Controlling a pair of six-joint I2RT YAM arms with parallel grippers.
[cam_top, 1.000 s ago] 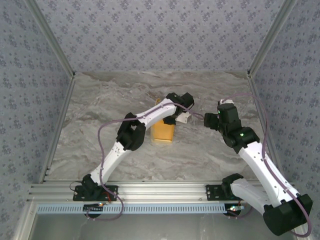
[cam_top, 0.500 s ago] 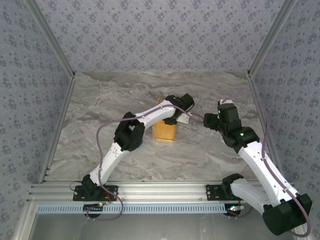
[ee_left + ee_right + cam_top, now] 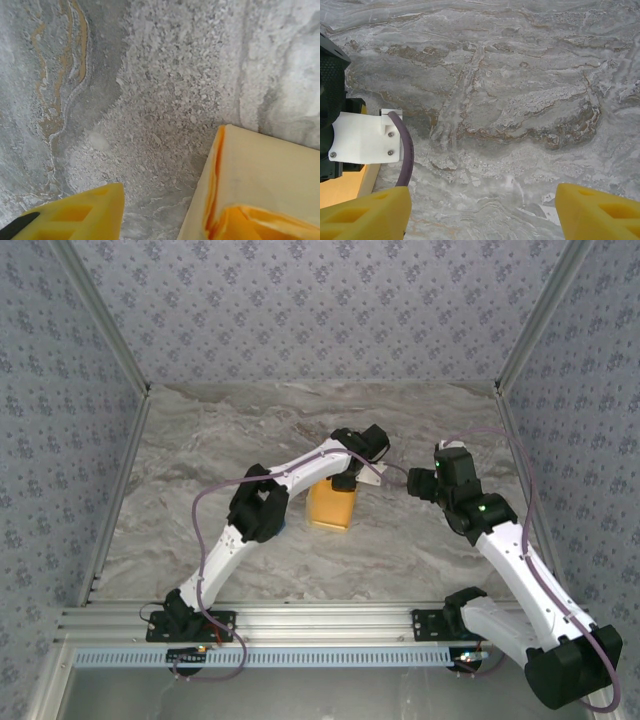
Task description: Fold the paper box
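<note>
The paper box (image 3: pixel 333 506), a small yellow-orange card box, stands upright near the middle of the marble table. My left gripper (image 3: pixel 357 476) hangs over its far right corner. In the left wrist view the box's pale wall and orange inner fold (image 3: pixel 260 190) sit at the lower right. One yellow finger (image 3: pixel 75 215) is at the lower left, with bare table between it and the box; the other finger is hidden. My left gripper (image 3: pixel 165 222) is open. My right gripper (image 3: pixel 481 215) is open over bare table, to the right of the box (image 3: pixel 342 189).
Patterned walls and metal rails (image 3: pixel 120 490) fence the table on three sides. A small blue thing (image 3: pixel 284 526) peeks out by the left arm's elbow. The left wrist's white mount and purple cable (image 3: pixel 405 150) are close to my right gripper's left finger.
My left gripper has opened and come off the box's wall. The box has shifted slightly to the right. The right arm has stayed still.
</note>
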